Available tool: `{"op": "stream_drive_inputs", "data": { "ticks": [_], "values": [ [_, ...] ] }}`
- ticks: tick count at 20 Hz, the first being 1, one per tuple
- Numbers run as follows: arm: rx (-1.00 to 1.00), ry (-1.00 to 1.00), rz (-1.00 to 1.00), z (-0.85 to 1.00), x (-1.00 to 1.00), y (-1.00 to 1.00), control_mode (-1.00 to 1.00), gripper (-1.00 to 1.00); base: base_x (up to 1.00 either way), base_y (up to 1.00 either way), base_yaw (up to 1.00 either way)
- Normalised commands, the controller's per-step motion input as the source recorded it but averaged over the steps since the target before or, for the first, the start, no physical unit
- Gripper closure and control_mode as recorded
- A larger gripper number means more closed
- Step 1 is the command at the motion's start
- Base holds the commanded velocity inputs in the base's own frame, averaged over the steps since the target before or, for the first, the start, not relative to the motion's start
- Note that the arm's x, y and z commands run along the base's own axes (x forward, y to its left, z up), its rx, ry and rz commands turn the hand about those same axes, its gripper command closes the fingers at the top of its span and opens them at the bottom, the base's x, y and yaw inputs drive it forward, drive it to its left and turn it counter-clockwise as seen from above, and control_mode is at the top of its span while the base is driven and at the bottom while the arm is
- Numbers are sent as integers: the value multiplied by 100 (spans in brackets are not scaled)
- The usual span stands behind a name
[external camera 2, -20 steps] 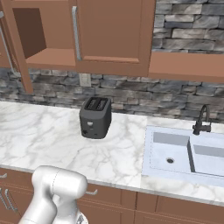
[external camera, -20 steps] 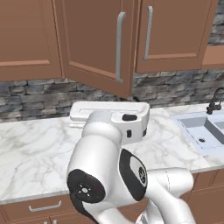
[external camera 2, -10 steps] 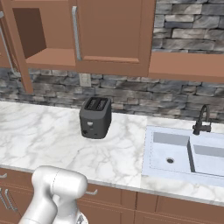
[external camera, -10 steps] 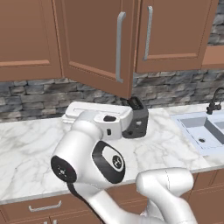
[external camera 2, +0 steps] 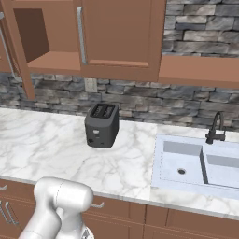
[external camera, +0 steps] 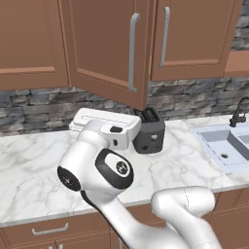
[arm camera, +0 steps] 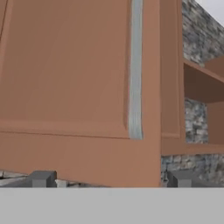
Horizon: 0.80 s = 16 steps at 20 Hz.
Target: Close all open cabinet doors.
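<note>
Nothing is closed yet, as far as these views let me judge. The open cabinet door swings out over the tabletop, its free edge and silver bar handle hanging above the dark toaster. From the right base camera, the bare cabinet interior gapes beside a shut door, so that opening is waiting to be covered.

Up close, the hand camera stares straight at the open door's face, handle running vertically through the frame. The end effector sits low in front of the door's bottom rail, its two fingertips spread wide apart with nothing between them: released, not yet on the handle.

The count: in the left base view, three tall doors, one ajar, the right-hand one shut. One toaster, one sink, one dark faucet. My read: one door left to push home.
</note>
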Motion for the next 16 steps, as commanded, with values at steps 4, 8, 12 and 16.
{"op": "stream_drive_inputs", "data": {
  "ticks": [4, 8, 12, 16],
  "values": [
    [0, -4, -3, 0, 15, 0, -100, -100, 0, 0, 0],
    [0, 0, 0, 0, 18, -4, -100, -100, 0, 0, 0],
    [1, 0, 0, 4, 14, -16, -100, -100, 0, 0, 0],
    [3, 0, 0, 14, 24, -24, -100, -100, 0, 0, 0]
  ]
}}
